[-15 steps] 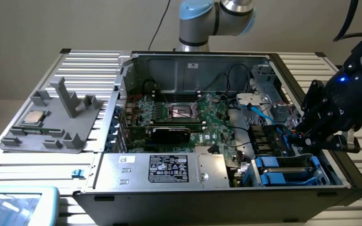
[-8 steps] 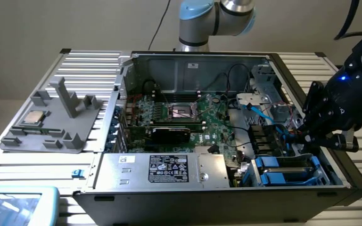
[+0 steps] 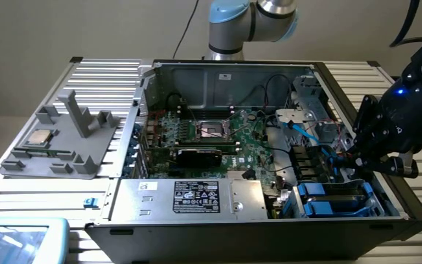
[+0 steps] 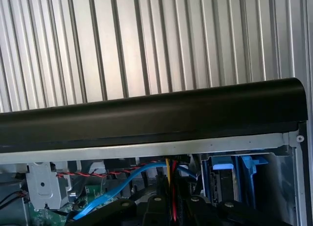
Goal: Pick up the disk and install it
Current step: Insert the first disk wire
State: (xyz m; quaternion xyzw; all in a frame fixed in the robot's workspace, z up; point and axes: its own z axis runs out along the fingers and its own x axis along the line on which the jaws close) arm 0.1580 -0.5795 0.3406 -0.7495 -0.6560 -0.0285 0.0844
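Observation:
My gripper (image 3: 357, 160) hangs low inside the open computer case (image 3: 226, 77), at the exterior view's right, just above the drive bay. Two blue carrier frames (image 3: 322, 199) sit side by side in that bay, directly below and slightly left of the gripper. In the wrist view a blue carrier frame (image 4: 234, 173) stands in the bay beside dark parts of the gripper (image 4: 164, 210). The disk's metal face is hidden, and I cannot tell whether the gripper touches or holds a carrier.
The black case wall (image 4: 146, 113) runs close past the gripper. Blue and red cables (image 4: 122, 179) cross beside the bay. The motherboard (image 3: 211, 135) and grey power-supply box (image 3: 189, 198) fill the case's middle. A grey fixture (image 3: 64, 143) with a processor chip (image 3: 39, 137) lies on the slatted table (image 3: 20, 192).

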